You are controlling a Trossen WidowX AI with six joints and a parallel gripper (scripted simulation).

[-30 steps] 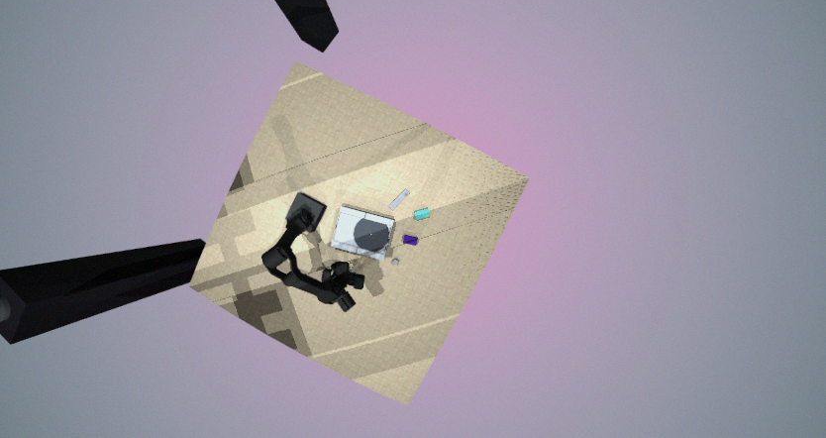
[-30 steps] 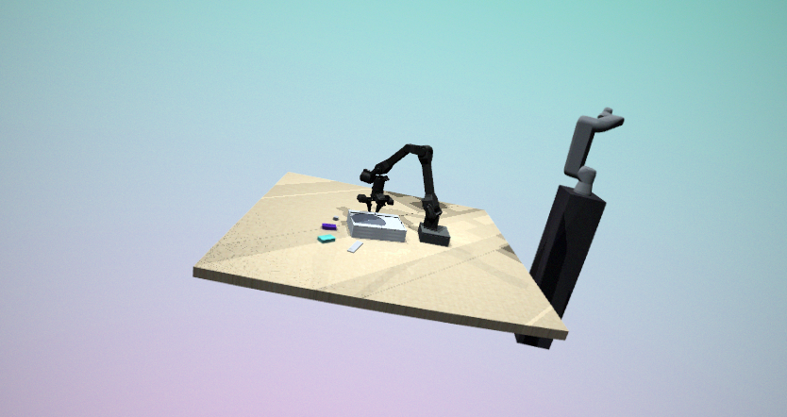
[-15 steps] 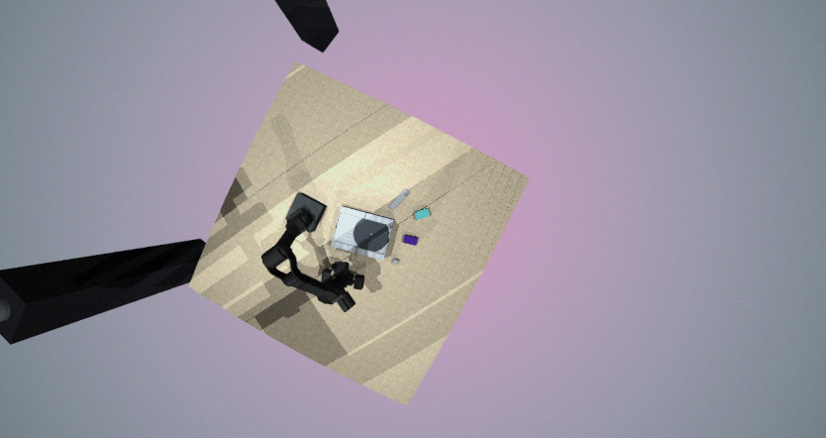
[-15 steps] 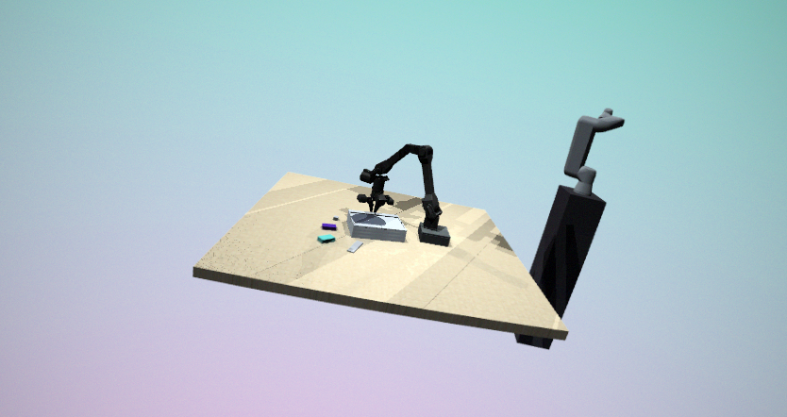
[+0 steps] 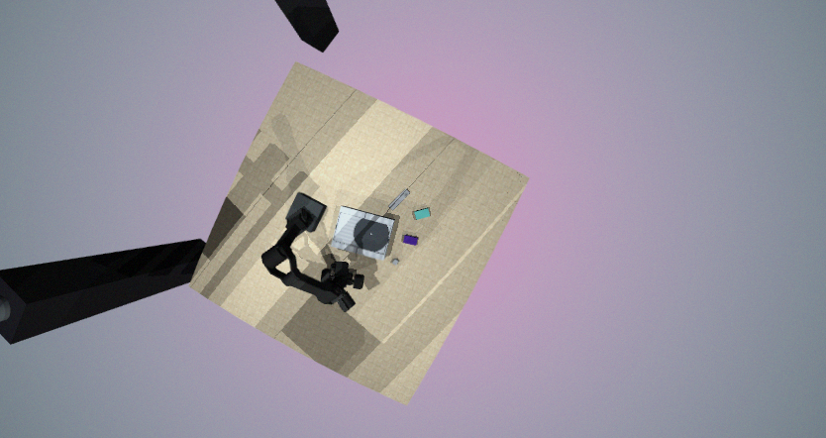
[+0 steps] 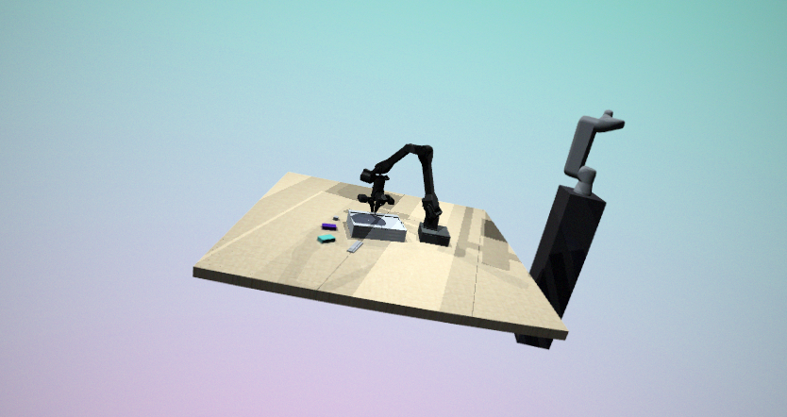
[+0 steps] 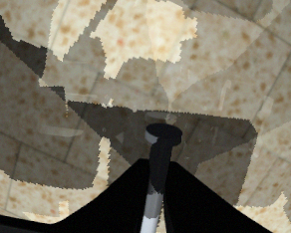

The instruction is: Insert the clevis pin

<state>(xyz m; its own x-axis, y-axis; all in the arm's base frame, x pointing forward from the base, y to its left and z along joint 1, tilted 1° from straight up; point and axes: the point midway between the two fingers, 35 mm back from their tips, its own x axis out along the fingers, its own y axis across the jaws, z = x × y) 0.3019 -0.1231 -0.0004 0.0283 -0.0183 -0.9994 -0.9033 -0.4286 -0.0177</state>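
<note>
One steel pin (image 7: 159, 164), its shank clamped between the fingertips of the end effector (image 5: 341, 273) (image 6: 374, 211) (image 7: 155, 170), beside the tray (image 5: 345, 218) (image 6: 379, 232).

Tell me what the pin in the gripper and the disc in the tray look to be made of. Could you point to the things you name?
The pin (image 7: 159, 159): probably metal, smooth; its shank looks pale grey where light reaches it, while the head is in shadow. The disc (image 5: 364, 239) (image 6: 363, 221): dark grey, fairly matt, with no bright glint; painted or dull metal would fit, but plastic can't be excluded by looks.
</note>
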